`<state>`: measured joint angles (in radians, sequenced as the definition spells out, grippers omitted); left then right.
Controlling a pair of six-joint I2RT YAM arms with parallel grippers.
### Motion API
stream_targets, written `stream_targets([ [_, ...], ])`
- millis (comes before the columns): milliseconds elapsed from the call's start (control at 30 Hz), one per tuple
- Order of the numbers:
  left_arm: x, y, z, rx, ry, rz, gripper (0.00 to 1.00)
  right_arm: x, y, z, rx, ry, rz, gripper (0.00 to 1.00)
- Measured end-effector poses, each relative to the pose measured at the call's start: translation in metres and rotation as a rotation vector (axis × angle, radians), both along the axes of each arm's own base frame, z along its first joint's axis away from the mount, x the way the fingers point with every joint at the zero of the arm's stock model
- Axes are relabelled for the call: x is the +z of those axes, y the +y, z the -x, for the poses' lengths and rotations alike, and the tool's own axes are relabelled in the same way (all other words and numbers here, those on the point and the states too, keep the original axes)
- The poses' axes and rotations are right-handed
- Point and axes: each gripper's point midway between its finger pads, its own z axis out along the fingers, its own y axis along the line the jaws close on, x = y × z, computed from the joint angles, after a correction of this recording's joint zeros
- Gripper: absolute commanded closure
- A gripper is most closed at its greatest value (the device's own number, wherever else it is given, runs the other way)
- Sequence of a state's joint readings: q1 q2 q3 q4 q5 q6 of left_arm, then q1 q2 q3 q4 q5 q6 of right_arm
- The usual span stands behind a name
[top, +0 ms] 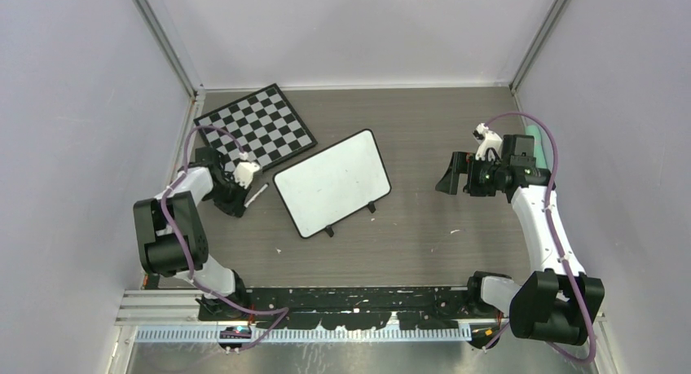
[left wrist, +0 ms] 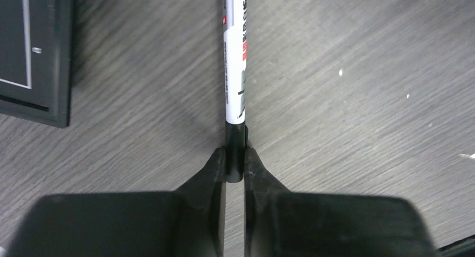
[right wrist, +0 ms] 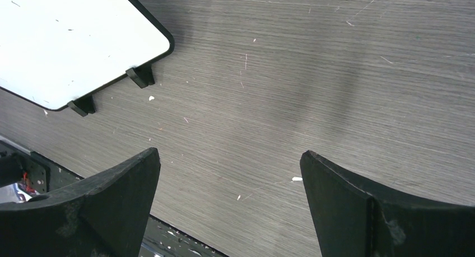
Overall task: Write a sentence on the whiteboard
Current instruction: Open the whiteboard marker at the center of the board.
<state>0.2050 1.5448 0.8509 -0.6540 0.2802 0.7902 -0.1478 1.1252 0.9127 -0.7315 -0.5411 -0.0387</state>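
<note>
The whiteboard (top: 332, 182) lies flat and tilted in the middle of the table, blank, with its two black feet toward me; its corner also shows in the right wrist view (right wrist: 73, 38). No sentence is visible on it. My left gripper (left wrist: 235, 159) is shut on the black end of a white marker (left wrist: 234, 55) that lies on the table left of the board (top: 255, 195). My right gripper (right wrist: 229, 164) is open and empty above bare table, right of the board (top: 451, 178).
A black-and-white chessboard (top: 255, 126) lies at the back left, its edge in the left wrist view (left wrist: 33, 55). A green object (top: 534, 138) sits behind the right arm. Grey walls enclose the table on three sides.
</note>
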Motion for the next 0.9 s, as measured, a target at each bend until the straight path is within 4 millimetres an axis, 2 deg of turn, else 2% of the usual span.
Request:
stream_targets([
  [133,0.000,0.002,-0.009,0.036,0.020,0.032,1.00,-0.001,0.000,-0.001,0.002,0.005,-0.004,0.01],
  [400,0.000,-0.001,-0.012,0.069,0.034,0.079,1.00,-0.001,0.004,-0.001,0.017,0.003,-0.021,0.01],
  [533,0.001,-0.004,-0.024,0.089,0.045,0.113,1.00,-0.012,0.004,-0.002,0.016,0.054,-0.032,0.01],
  [667,0.001,-0.004,-0.027,0.091,0.045,0.121,1.00,-0.022,0.002,-0.006,0.012,0.104,-0.032,0.01],
  [900,0.003,0.001,-0.030,0.126,0.098,0.192,1.00,-0.006,-0.004,-0.023,0.005,0.062,-0.001,0.01],
])
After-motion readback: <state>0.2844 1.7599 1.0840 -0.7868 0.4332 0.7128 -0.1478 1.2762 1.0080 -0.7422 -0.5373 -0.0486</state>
